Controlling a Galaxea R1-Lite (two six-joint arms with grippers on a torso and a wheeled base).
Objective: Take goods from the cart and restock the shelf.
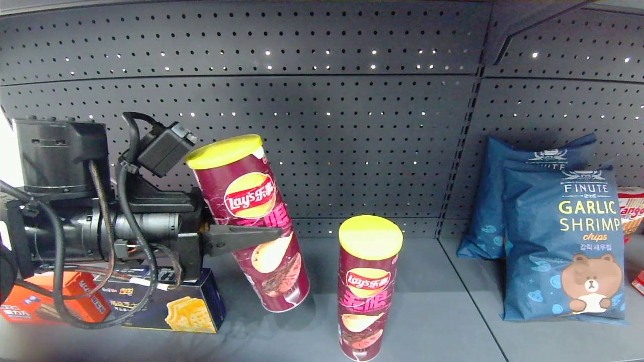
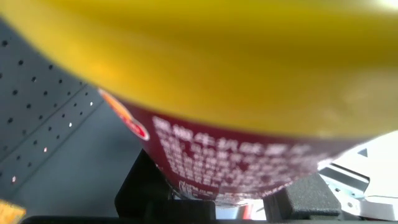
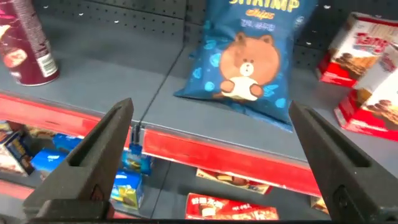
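My left gripper is shut on a maroon chip can with a yellow lid, gripping it around the middle. The can tilts, lid toward the left, with its base low over the grey shelf; whether it touches is unclear. In the left wrist view the yellow lid and the maroon can sit close between the dark fingers. A second, identical can stands upright just to the right of the held one. My right gripper hangs open in front of the shelf's red front edge.
Two blue shrimp chip bags lean at the right of the shelf, also the front bag, with red-and-white boxes beyond. An orange box and a dark cracker box lie at the left. More goods fill the lower shelf.
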